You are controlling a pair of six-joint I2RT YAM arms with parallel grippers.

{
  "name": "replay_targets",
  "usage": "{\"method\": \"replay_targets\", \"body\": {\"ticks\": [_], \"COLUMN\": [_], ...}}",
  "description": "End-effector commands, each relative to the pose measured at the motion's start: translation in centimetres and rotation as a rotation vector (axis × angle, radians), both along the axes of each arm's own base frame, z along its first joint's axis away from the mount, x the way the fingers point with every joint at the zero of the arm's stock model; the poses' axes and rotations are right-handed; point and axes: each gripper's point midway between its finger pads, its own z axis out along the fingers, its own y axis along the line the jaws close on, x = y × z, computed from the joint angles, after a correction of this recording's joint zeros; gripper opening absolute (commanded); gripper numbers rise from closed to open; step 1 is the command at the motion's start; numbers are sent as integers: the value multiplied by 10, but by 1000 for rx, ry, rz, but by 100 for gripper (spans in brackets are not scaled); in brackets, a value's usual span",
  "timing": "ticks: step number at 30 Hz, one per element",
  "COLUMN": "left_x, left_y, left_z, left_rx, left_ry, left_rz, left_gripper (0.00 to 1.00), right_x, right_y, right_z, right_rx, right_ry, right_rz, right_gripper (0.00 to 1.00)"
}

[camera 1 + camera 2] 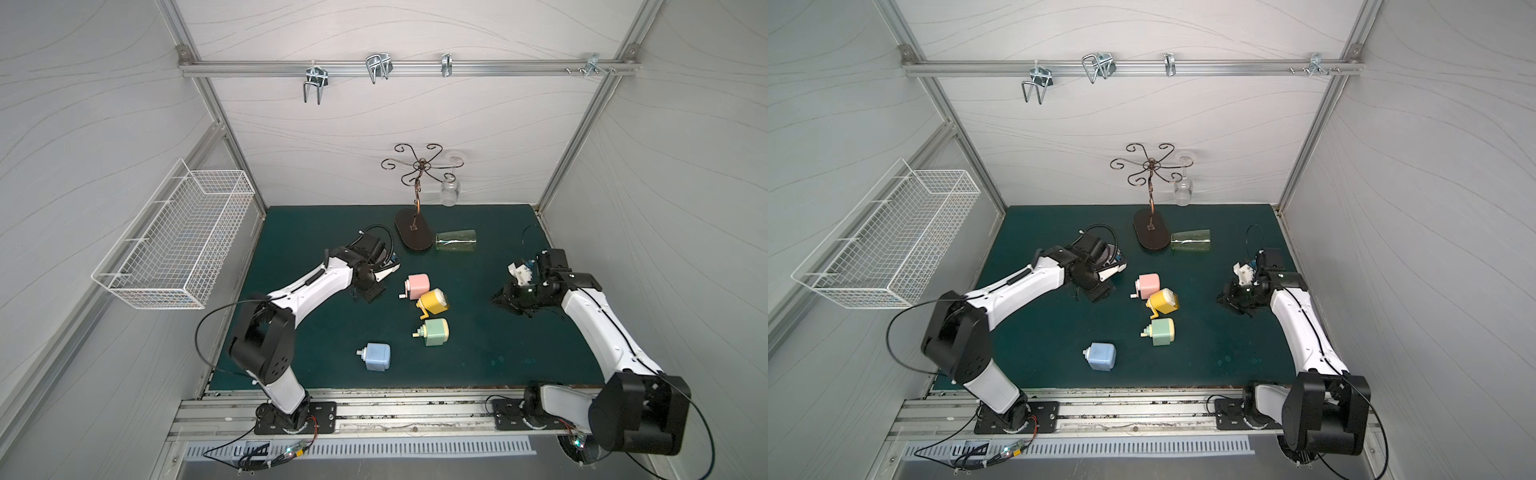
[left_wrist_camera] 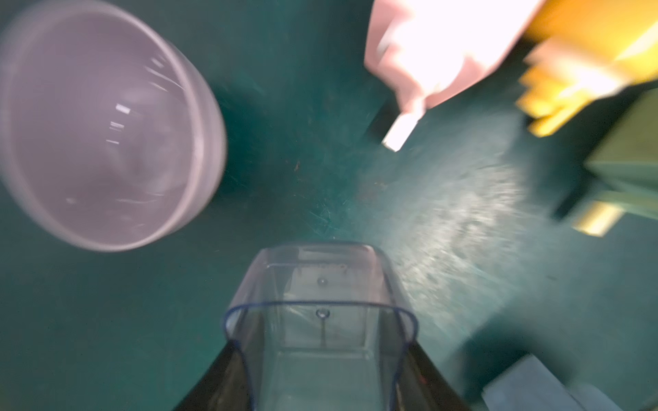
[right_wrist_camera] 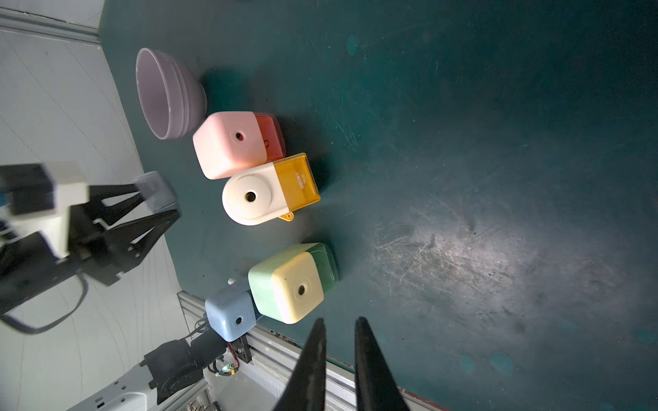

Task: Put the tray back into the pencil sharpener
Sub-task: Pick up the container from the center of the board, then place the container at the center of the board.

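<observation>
- Clear plastic tray (image 2: pixel 320 284) fills the foreground of the left wrist view, clamped between the closed black fingers (image 2: pixel 213 388) of the left gripper (image 2: pixel 320 359) over the green mat (image 2: pixel 320 160). A pale purple bowl (image 2: pixel 106 124) and a blurred pink sharpener (image 2: pixel 445 46) lie beyond.
- From the right wrist view, the right gripper (image 3: pixel 340 322) has its fingers a narrow gap apart, holding nothing. A green sharpener (image 3: pixel 292 281) and a blue sharpener (image 3: pixel 231 316) sit ahead of it.
- In both top views, the blue sharpener lies alone near the front edge, well apart from the left gripper and its tray, which are just beside the pink sharpener.
</observation>
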Motion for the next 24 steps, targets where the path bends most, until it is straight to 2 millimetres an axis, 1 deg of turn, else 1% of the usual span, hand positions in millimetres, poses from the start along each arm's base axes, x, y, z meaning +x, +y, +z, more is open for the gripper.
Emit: {"method": "replay_targets", "body": {"ticks": [1, 5, 8, 11, 15, 18, 20, 22, 24], "left_x": [-34, -82, -120, -160, -199, -218, -223, -220, -212], "left_y": [-14, -38, -48, -58, -73, -87, -96, -105, -113], "left_z": [24, 47, 55, 49, 23, 1, -12, -23, -34], "left_rx": [-65, -98, -68, -18, 20, 65, 80, 101, 131], "left_ry": [-5, -46, -49, -52, -15, 24, 35, 22, 10], "left_rz": [-109, -272, -401, -582, -797, -904, -938, -960, -971], "left_gripper": [43, 43, 43, 43, 43, 43, 43, 43, 43], "right_x": [-2, 2, 4, 4, 3, 0, -1, -3, -5], "right_y": [-3, -5, -7, -8, -10, -11, -11, -10, -9], "right_z": [8, 13, 14, 13, 11, 10, 9, 9, 7], "right_rx": [-16, -34, -43, -51, -57, -61, -63, -58, -52], "right_ry": [-7, -17, -24, -24, -17, -9, -8, -5, -3], "right_rz": [9, 15, 14, 15, 15, 18, 19, 17, 14], "right_gripper": [18, 18, 18, 18, 18, 18, 18, 18, 18]}}
